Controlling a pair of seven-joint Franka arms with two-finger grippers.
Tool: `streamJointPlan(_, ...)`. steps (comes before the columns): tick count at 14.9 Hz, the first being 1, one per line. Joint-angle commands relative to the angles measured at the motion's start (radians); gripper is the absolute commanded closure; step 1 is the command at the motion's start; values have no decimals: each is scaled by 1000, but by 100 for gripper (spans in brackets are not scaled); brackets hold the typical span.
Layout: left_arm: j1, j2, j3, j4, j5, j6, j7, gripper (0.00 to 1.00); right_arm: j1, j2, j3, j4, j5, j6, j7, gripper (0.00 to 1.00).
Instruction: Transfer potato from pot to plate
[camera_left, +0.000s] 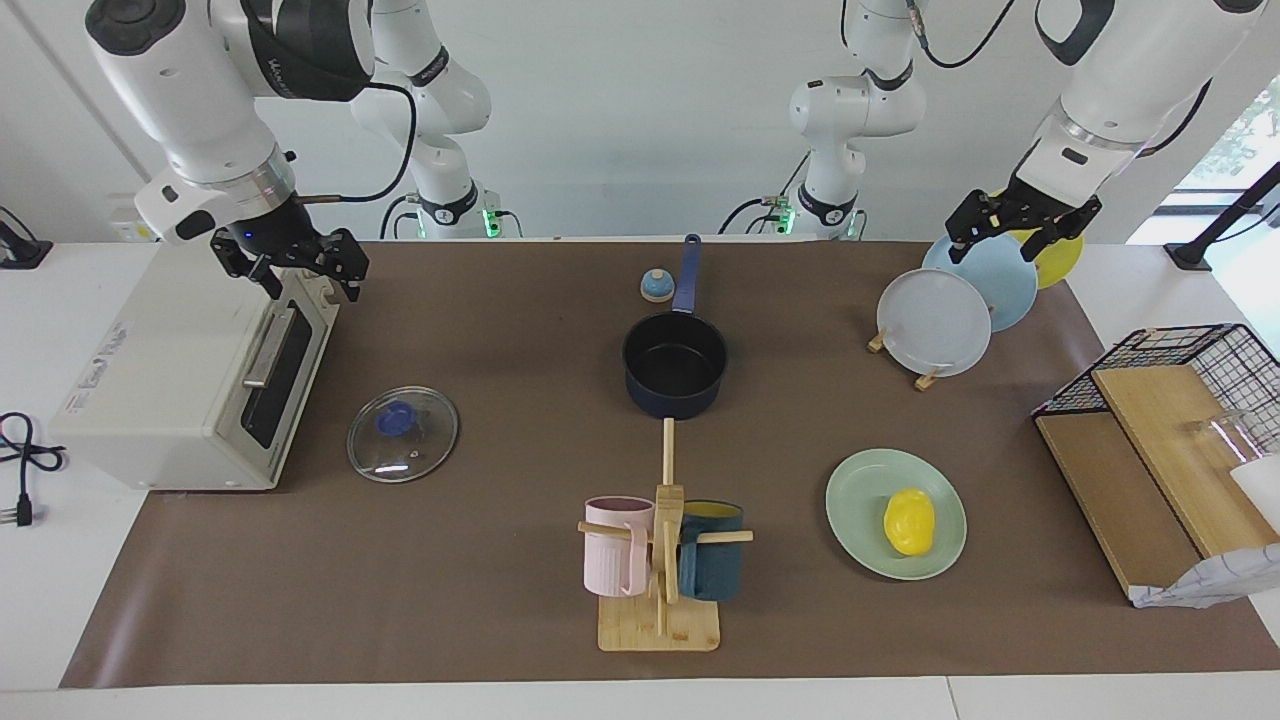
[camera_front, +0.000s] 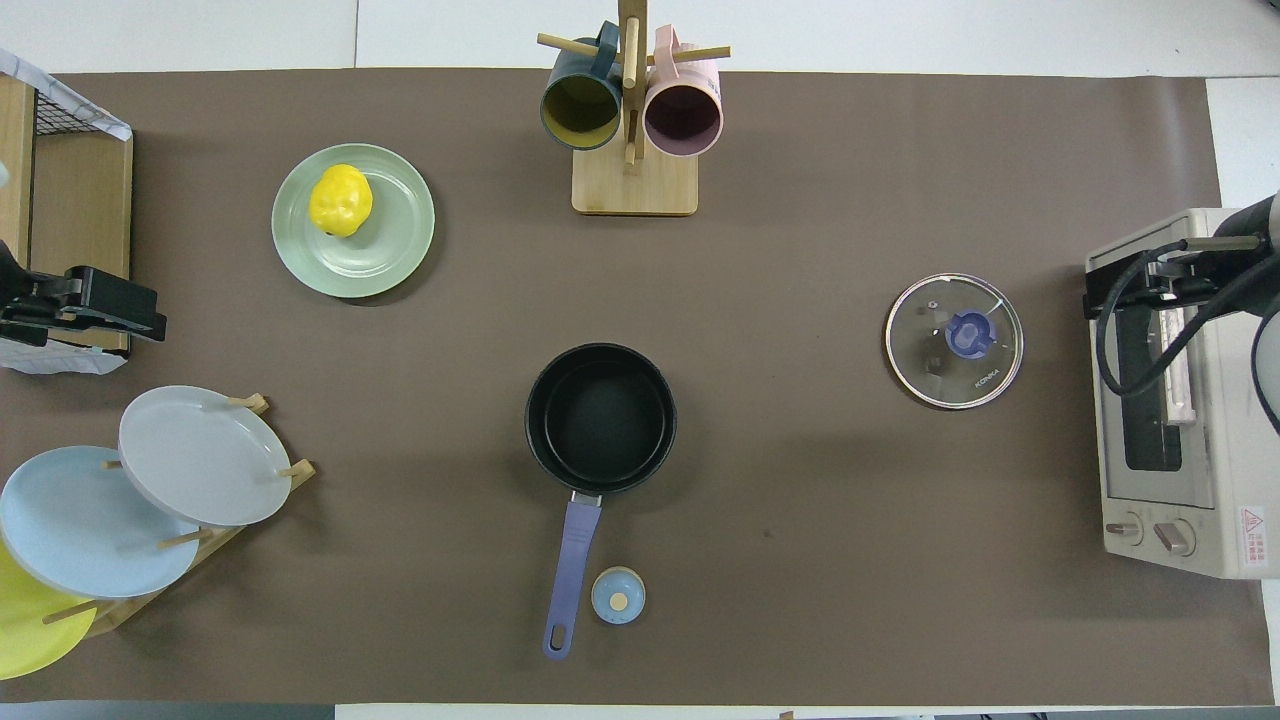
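Potato: small yellow egg-shaped potato (camera_left: 909, 521) is lying on the mint-green round plate (camera_left: 860, 488).
Pot: navy-blue saucepan (camera_left: 675, 365) is sitting empty mid-table, wooden mug rack (camera_left: 660, 560) beside the plate.
Left hand (camera_left: 1022, 229): hovering released over the plate rack (camera_left: 935, 320).
Right hand (camera_left: 290, 262): hovering released over the white toaster oven (camera_left: 180, 370).

Two high, distant views, half a turn apart, same table (camera_left: 500, 600)

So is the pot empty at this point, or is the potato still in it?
Empty: the pot shows only its bare black interior, and the potato lies on the plate.
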Motion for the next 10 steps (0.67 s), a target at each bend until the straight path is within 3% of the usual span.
streamJointPlan(1, -5, -32, 0, -16, 11, 22, -2, 0, 3, -23, 2, -26, 12, 20, 20, 0)
streamJointPlan(10, -4, -27, 0, -3, 11, 14, 8, 0, 3, -23, 2, -27, 12, 20, 20, 0)
